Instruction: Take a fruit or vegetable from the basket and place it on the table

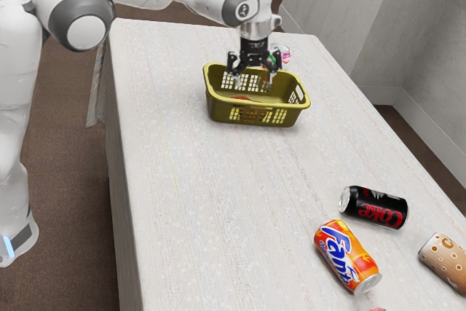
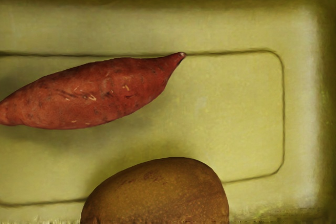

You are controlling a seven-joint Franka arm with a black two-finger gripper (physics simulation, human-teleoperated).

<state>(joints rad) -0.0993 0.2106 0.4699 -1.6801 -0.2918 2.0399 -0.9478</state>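
sweet potato (image 2: 94, 95): in basket (image 1: 220, 111), near brown fruit (image 2: 157, 195) | handling: likely firm, middling weight, tapered ends could slip; best gripped across thick middle | claw (image 1: 255, 78): released, fingers apart at basket | basket: on worktop (image 1: 218, 180)

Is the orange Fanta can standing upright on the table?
No, the Fanta can lies on its side on the table, its silvery end facing sideways.
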